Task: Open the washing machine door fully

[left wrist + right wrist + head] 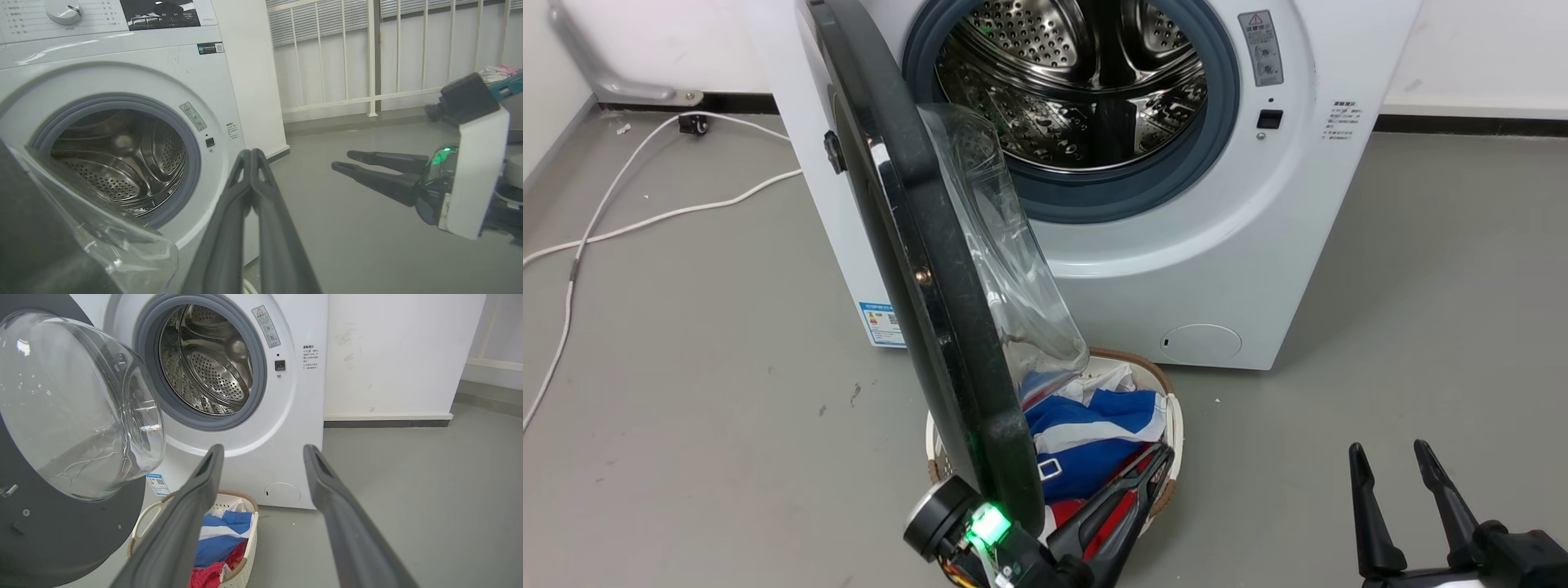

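On the washing machine (pixel 1176 269): door (pixel 911 253) half open.
Left gripper (pixel 251 154): fingers together, on the door's glass side, so I can push.
Right gripper (pixel 1388 447): fingers apart, empty, well apart from the door.

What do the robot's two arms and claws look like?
The left claw and right claw each have two long, tapered, dark-grey fingers. The left wrist is black, with a round pale-faced disc, a glowing green light and coloured wires. The right has a black base, a green light and a boxy white forearm shell.
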Motion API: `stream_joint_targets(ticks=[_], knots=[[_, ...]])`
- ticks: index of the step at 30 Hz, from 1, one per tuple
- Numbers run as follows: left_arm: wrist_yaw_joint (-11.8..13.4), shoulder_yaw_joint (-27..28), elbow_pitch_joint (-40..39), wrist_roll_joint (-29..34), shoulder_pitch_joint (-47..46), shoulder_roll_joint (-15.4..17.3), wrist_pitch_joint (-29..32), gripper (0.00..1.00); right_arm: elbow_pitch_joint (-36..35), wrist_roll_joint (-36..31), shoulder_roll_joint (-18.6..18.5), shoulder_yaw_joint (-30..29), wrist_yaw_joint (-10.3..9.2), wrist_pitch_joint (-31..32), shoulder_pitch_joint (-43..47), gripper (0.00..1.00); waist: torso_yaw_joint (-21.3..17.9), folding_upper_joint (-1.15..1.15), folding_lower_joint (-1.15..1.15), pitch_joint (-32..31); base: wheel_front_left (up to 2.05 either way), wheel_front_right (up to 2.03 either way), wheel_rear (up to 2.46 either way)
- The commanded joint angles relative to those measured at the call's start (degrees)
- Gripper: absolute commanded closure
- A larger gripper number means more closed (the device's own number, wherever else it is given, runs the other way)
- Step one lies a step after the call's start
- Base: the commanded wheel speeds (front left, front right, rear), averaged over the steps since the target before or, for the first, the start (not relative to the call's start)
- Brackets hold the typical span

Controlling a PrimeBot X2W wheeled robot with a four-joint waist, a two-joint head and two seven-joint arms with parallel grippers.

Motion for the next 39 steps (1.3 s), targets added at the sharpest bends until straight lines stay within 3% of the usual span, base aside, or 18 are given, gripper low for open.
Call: stream_joint_targets(ticks=[1, 13, 24, 39], knots=[[0.4, -0.1, 0.8, -0.1, 0.7, 0.0, -0.3, 1.00, 0.1, -0.3, 0.2, 0.1, 0.01, -0.1, -0.3, 0.00, 0.1, 0.00, 0.00, 0.2, 0.00, 0.00, 0.00], [5.6, 3.9, 9.5, -2.8, 1.5, -0.8, -0.9, 1.00, 0.9, -0.7, 0.2, 0.3, 0.01, -0.1, -0.8, 0.00, 0.8, 0.00, 0.00, 0.6, 0.00, 0.00, 0.00], [9.0, 6.8, 7.2, -3.6, 3.0, 0.2, -0.9, 1.00, 1.3, -0.3, 0.2, 0.6, 0.01, -0.1, -0.1, 0.00, 3.0, 0.00, 0.00, 0.2, 0.00, 0.00, 0.00], [13.2, 12.5, 3.4, -4.6, 7.0, 4.3, -0.7, 1.00, 1.7, 0.3, 0.1, 1.7, 0.01, -0.1, 0.5, 0.00, 8.1, 0.00, 0.00, 0.9, 0.00, 0.00, 0.00]])
